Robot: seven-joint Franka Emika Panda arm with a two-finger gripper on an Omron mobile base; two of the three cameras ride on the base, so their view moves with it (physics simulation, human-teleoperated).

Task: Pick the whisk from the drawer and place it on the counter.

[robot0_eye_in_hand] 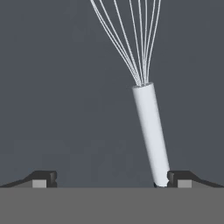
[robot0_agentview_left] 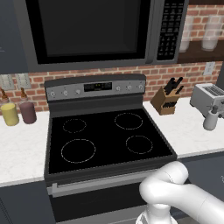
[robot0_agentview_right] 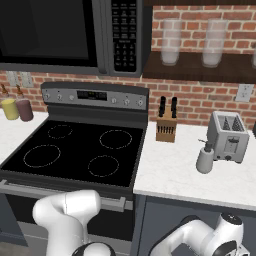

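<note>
The whisk (robot0_eye_in_hand: 151, 131) lies on the dark grey floor of the drawer (robot0_eye_in_hand: 57, 87), its pale handle running down the hand view and its wire head fanning out toward the top edge. My gripper (robot0_eye_in_hand: 111, 179) is open just above it. The handle's lower end sits right against the inner side of the right fingertip (robot0_eye_in_hand: 179, 178), while the left fingertip (robot0_eye_in_hand: 43, 178) stands well clear, with nothing gripped. The white speckled counter (robot0_agentview_left: 192, 127) (robot0_agentview_right: 175, 170) lies right of the stove. My arm bends down low in front of the cabinets in both base views.
The black stovetop (robot0_agentview_left: 105, 135) (robot0_agentview_right: 75, 150) fills the middle. On the right counter stand a wooden knife block (robot0_agentview_left: 166, 100) (robot0_agentview_right: 166, 127), a toaster (robot0_agentview_left: 209, 98) (robot0_agentview_right: 227, 135) and a grey dispenser (robot0_agentview_left: 211, 119) (robot0_agentview_right: 205, 159). Two jars (robot0_agentview_left: 18, 113) stand on the left counter.
</note>
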